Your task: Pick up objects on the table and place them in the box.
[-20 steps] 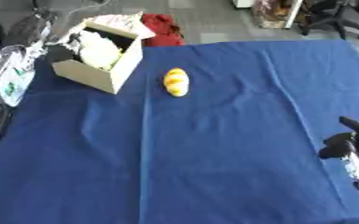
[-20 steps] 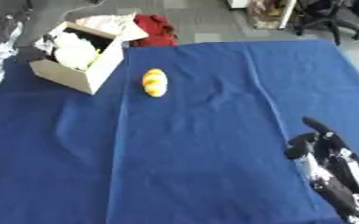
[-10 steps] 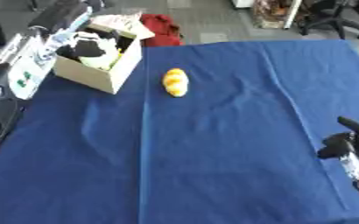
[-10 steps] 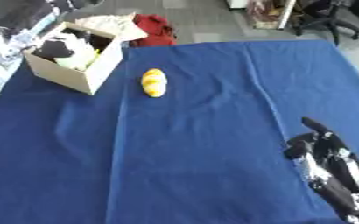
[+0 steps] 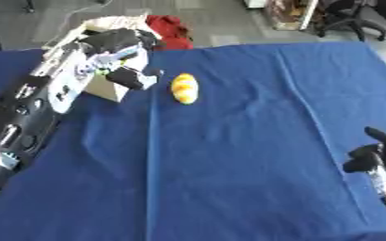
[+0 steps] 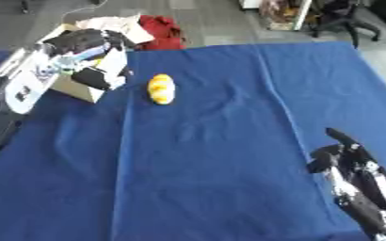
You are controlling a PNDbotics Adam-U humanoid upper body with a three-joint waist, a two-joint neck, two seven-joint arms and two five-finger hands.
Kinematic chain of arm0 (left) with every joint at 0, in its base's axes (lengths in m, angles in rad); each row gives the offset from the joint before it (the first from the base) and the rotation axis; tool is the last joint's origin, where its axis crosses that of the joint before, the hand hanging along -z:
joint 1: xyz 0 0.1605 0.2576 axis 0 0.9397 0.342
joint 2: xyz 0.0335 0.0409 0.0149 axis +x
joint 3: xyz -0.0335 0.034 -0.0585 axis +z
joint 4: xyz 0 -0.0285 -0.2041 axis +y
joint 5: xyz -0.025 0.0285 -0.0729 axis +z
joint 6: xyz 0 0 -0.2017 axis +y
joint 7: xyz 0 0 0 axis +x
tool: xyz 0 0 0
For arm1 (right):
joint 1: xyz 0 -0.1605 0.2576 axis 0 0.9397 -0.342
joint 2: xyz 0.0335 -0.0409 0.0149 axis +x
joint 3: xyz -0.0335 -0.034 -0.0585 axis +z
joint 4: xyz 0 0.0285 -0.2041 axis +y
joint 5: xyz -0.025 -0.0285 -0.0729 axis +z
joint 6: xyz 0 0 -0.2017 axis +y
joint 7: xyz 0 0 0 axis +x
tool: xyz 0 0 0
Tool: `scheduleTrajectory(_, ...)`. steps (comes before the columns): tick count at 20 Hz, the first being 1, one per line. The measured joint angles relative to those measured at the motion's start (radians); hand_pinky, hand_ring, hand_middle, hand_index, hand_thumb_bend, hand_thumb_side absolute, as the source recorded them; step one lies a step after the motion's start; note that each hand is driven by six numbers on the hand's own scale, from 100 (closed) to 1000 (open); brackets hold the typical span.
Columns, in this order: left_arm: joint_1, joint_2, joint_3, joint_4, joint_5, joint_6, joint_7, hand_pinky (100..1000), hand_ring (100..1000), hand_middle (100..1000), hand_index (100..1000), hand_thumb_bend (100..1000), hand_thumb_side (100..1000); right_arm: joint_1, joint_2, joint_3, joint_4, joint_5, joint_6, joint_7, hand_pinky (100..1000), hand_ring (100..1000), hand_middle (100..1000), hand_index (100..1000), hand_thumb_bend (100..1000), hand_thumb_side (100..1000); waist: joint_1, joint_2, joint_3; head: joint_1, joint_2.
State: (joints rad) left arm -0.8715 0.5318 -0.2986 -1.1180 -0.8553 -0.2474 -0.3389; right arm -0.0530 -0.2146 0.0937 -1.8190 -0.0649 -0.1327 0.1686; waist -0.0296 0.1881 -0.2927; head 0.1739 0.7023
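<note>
A yellow, oblong object (image 5: 184,88) lies on the blue tablecloth (image 5: 229,155), just right of the cardboard box (image 6: 78,90) at the table's far left. My left arm runs up from the lower left, and its hand (image 5: 118,41) hangs over the box's opening and hides most of what is inside. Something pale green and white shows under the hand. My right hand (image 6: 344,157) hovers open near the lower right corner, fingers up, holding nothing.
A red bundle (image 5: 168,32) lies on the floor beyond the table's far edge, behind the box. Office chairs (image 5: 349,19) stand at the far right. The cloth has shallow creases across its middle.
My left arm has swung from the table's left edge rightward and now covers the box. The yellow object, the box and my right hand have stayed put.
</note>
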Motion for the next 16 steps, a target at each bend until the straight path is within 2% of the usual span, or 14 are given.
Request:
scheduleTrajectory(4,-0.001,-0.036,0.001,0.065,-0.061,0.012,0.019,845,797,836,940,173,543,0.000,0.000,0.001,0.000,-0.005,0.000,0.001,602,572,588,917,100,427,-0.003,0.000,-0.011,0.005,0.000)
scheduleTrajectory(12,0.000,-0.093,0.008,0.167,-0.117,0.017,0.085,847,799,846,948,154,621,-0.001,0.000,0.006,0.000,-0.009,0.002,0.007,602,571,588,917,100,427,-0.007,0.001,-0.023,0.020,0.000)
scheduleTrajectory(16,0.000,-0.111,0.011,0.199,-0.135,0.018,0.110,845,798,849,949,167,591,-0.006,0.000,0.010,0.000,-0.014,0.003,0.009,602,571,588,917,100,426,-0.010,0.001,-0.030,0.027,0.000)
